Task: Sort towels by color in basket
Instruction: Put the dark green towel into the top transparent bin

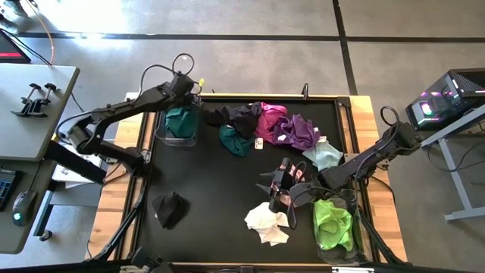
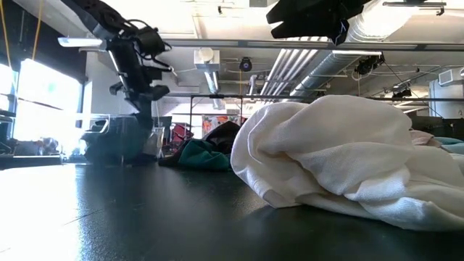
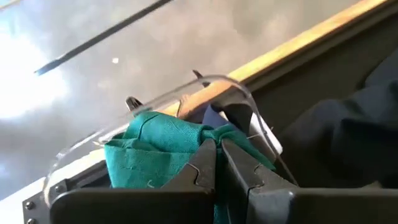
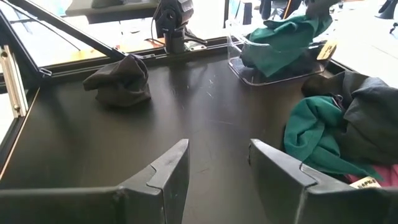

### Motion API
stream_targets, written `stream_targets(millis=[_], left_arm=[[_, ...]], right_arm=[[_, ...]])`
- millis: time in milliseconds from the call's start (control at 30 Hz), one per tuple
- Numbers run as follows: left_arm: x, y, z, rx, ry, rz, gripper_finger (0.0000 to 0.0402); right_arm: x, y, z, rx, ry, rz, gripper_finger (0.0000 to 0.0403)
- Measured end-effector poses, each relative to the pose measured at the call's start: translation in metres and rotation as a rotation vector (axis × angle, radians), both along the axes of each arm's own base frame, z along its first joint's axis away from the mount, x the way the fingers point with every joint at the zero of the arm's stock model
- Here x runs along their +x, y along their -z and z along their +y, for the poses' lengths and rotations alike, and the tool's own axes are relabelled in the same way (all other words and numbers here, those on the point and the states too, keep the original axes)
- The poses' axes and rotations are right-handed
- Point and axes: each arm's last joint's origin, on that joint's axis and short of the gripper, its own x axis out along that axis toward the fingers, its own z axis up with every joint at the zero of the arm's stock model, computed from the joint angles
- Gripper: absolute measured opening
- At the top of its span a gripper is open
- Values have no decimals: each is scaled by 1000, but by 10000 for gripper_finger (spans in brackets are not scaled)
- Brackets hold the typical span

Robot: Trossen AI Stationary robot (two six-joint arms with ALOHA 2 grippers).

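Note:
A clear basket (image 1: 161, 135) at the table's far left holds a teal towel (image 1: 182, 120). My left gripper (image 1: 188, 102) is over it, shut on that towel (image 3: 161, 149). A second teal towel (image 1: 236, 141) lies on the black mat beside dark (image 1: 236, 117), magenta (image 1: 271, 120), purple (image 1: 300, 133) and mint (image 1: 324, 155) towels. A white towel (image 1: 267, 224) and a black towel (image 1: 168, 209) lie nearer the front. My right gripper (image 1: 274, 186) hovers open above the mat's middle right, with nothing between its fingers (image 4: 174, 168). My left gripper pinches a bunched fold at the top of the teal towel (image 3: 208, 132) between its two shut fingertips, slanting down from the near left. The towel peaks toward the fingers (image 4: 305, 22). The rest of it sits in the basket and over its rim.
A second clear basket (image 1: 338, 258) at the near right holds lime green towels (image 1: 332, 224). A raised black frame (image 1: 356, 144) borders the mat. Open mat lies between the black towel and the white one.

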Motion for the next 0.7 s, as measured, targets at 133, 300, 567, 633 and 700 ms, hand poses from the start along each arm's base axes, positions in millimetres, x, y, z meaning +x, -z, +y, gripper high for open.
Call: stream_targets(millis=[133,300,567,633,700], left_arm=[[-8,7,-9,-19,17,-11,1],[-22,39,-21,-72,1,-2,1],[-31,68,-25,-90,16,-78,19],[-30,64,-24,-84,22,-78,41],[-29,57,-22,-78,24,-82,68]], right_arm=[[0,0,0,0,0,0,161],[0,0,0,0,0,0,161],[0,0,-1,-1,4,-1,161],[0,0,-1,-3,8,-2,161],[0,0,-1,-3,8,-2,161]])
